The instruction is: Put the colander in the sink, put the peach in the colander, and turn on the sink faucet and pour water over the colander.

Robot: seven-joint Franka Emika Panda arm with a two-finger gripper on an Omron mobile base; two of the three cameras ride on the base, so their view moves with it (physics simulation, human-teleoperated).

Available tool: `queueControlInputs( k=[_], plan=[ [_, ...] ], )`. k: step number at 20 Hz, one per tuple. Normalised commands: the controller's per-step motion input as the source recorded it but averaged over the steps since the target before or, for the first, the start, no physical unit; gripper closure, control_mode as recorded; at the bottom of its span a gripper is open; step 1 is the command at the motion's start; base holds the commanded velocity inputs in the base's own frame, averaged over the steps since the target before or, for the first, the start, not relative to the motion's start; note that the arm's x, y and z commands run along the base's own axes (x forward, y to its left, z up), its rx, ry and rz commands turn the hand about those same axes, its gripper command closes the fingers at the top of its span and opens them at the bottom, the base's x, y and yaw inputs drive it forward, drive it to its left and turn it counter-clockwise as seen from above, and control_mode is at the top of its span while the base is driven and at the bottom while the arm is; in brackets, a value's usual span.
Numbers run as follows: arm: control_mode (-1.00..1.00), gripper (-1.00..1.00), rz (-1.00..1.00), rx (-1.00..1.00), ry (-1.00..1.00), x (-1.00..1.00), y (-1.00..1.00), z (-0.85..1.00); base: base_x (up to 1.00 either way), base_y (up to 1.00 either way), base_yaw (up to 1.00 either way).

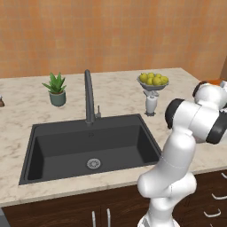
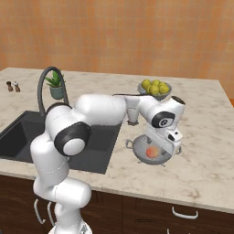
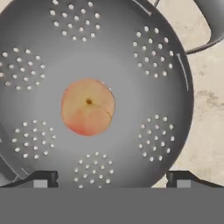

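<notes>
The peach point(image 3: 88, 107) lies at the centre of the hand view, resting loose on the floor of the colander point(image 3: 144, 83), stem dimple up. The colander stands on the counter point(image 2: 201, 151) at centre right of the right base view, beside the sink point(image 1: 66, 150) rather than in it. The gripper point(image 3: 111, 178) hangs directly above the bowl with its fingers point(image 3: 40, 178) spread wide, pinching nothing. The basin holds nothing but its drain, and the sink faucet point(image 1: 88, 95) stands at the upper centre of the left base view. Judged state: fruit loaded, colander not yet transferred.
</notes>
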Motion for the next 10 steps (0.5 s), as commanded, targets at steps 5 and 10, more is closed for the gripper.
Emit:
queueControlInputs(
  k=[5,10],
  plan=[
    [-1.00,-1.00,-0.45,0.23,0.13,-0.22,-0.24,-0.03,0.00,0.00,0.00],
    [-1.00,-1.00,-0.30,0.19,0.00,-0.06,-0.11,-0.16,0.00,0.00,0.00]
  ],
)
